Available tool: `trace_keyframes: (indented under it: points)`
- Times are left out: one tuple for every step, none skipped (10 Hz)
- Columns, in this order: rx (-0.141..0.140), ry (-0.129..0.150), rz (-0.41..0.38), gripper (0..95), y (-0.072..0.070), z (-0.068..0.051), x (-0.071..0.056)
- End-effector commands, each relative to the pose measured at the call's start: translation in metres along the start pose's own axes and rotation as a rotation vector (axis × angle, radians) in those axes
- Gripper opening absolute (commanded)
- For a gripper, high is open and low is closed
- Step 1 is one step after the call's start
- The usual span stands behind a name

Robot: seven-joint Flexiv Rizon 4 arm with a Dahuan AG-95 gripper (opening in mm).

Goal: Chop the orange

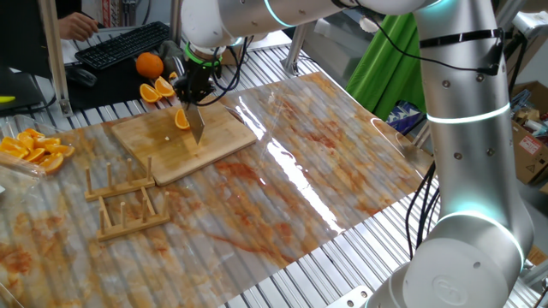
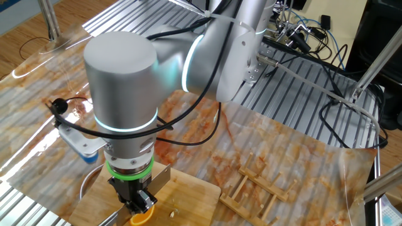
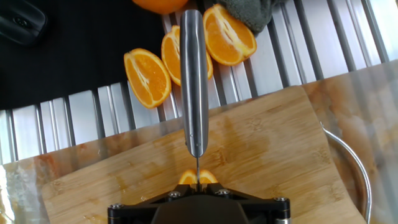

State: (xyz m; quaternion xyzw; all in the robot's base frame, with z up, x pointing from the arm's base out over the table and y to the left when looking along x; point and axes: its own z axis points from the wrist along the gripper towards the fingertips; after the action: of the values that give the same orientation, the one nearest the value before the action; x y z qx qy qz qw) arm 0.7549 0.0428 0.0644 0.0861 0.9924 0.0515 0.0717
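A silver-grey Flexiv arm [image 1: 462,128] of thick rounded segments — each joint ringed by a glowing pale-cyan band — rises beside the bamboo board [image 1: 184,137]. Black cables [image 2: 188,135] loop along its links. Above the board, a bright green collar [image 2: 130,171] sits between the last silver segment and the black gripper [image 1: 195,107], whose housing shows small screw heads [image 3: 171,195] — seen from the hand camera
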Motion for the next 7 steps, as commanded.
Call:
trace_keyframes:
  points:
    - [0.004,0.005,-0.001,0.0,-0.001,0.013,-0.002]
    - [0.008,0.015,-0.002,0.0,-0.001,0.01,-0.003]
    - [0.016,0.037,-0.003,0.0,-0.001,-0.006,-0.006]
    - [0.014,0.037,0.0,0.0,0.0,-0.008,-0.006]
    - [0.014,0.034,0.0,0.0,0.0,-0.003,-0.005]
    - [0.008,0.033,0.002,0.0,0.0,0.001,-0.004]
    - [0.006,0.028,0.004,0.0,0.0,0.004,-0.003]
